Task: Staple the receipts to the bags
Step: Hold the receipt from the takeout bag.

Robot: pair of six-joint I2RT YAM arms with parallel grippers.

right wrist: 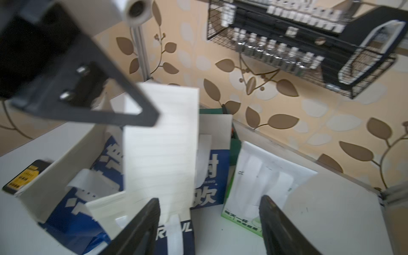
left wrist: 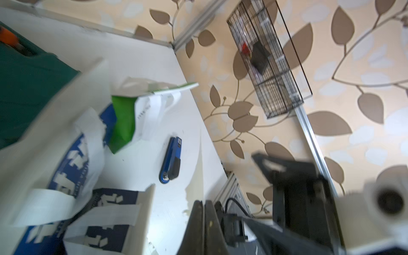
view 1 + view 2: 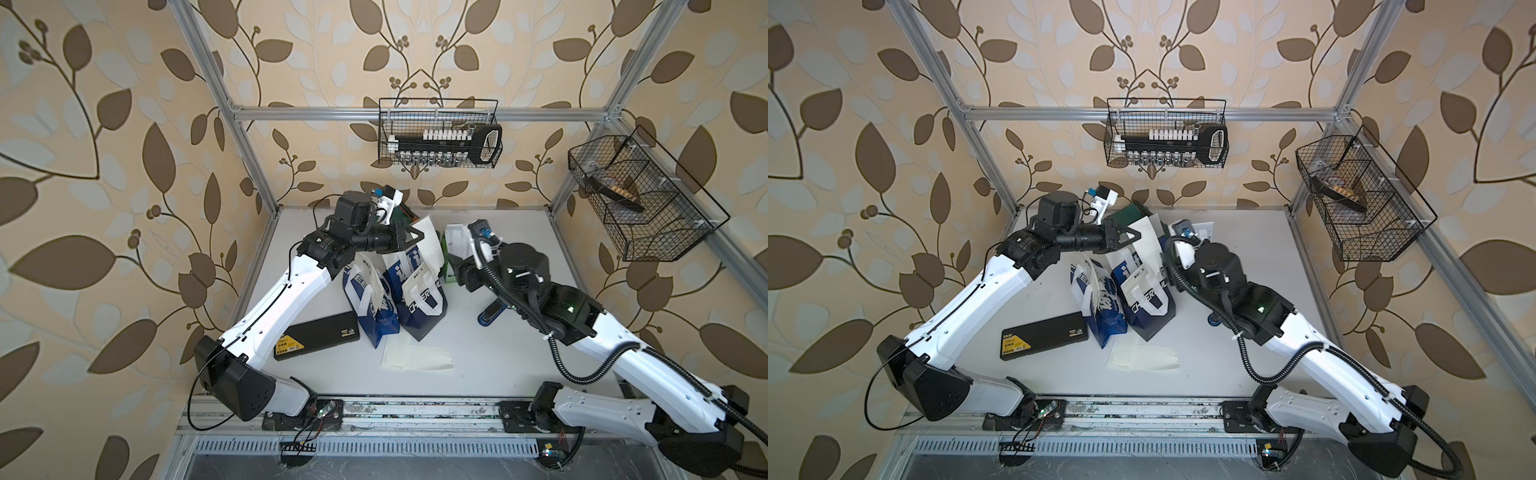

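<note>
The white table (image 3: 519, 361) carries a cluster of navy-and-white paper carrier bags (image 3: 419, 299) and one green-and-white paper bag (image 2: 122, 123). The left gripper (image 3: 419, 236) is clamped on a white paper receipt slip (image 1: 161, 143) hanging over the navy bags. The right gripper (image 1: 209, 198) stands jaws apart near the slip's lower end. More white receipts (image 3: 415, 357) lie flat before the bags; a blue stapler (image 2: 171, 159) lies beside the green bag.

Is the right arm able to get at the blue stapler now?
Probably yes. The right gripper is open and empty; the stapler lies bare on the table, apart from the bags, but under that arm's own wrist, so it may need to draw back.
</note>
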